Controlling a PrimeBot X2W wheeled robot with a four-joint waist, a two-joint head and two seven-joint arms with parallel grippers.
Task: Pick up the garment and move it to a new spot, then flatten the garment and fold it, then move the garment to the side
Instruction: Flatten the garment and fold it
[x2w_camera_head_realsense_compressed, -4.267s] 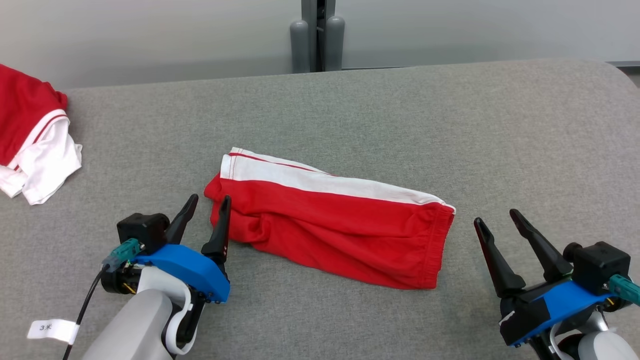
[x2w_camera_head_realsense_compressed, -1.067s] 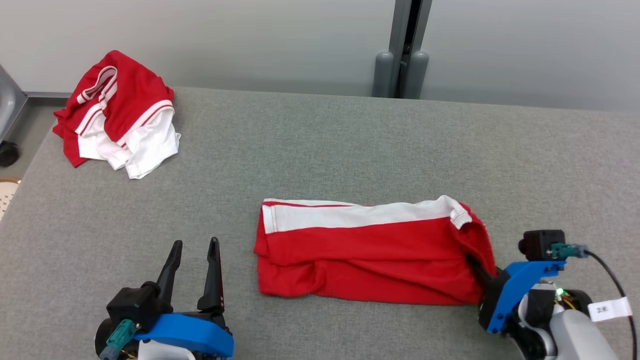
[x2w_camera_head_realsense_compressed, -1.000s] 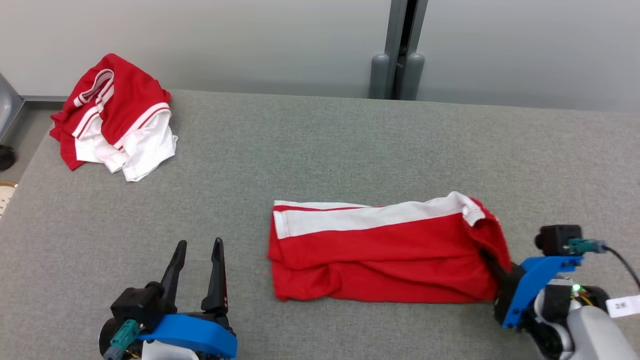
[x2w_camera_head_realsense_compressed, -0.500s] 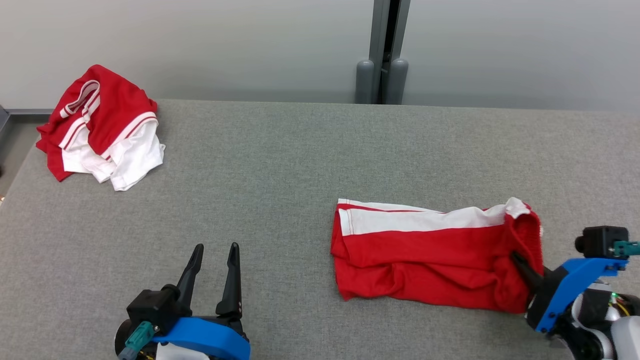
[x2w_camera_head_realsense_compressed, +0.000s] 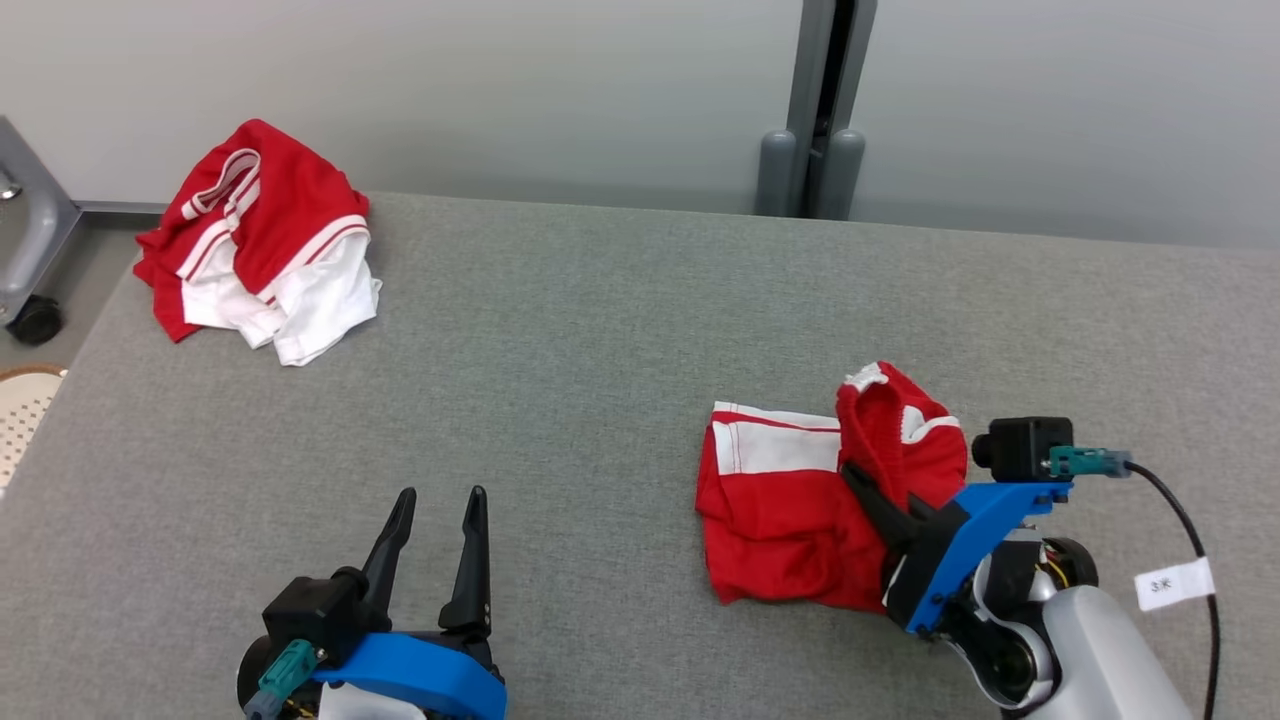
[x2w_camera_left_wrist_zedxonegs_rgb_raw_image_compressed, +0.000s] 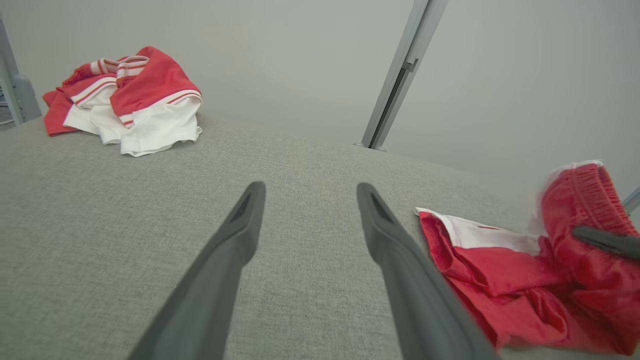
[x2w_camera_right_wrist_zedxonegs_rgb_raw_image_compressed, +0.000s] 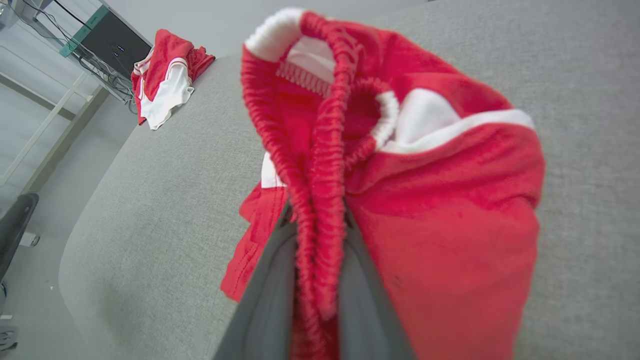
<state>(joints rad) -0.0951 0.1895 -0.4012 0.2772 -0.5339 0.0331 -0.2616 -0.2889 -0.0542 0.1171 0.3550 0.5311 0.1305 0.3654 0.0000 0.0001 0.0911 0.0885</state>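
Here, right tool pinching garment waistband edge, open table leftward.

The garment hides the jaws' tips on the right gripper.

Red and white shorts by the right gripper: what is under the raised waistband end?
The right gripper holds the elastic waistband up over the red and white shorts' own flat half, lying on the grey fabric table. Part of the white side stripe is covered.

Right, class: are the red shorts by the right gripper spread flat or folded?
Partly folded: the right gripper holds the shorts by the waistband, lifted over their flat half.
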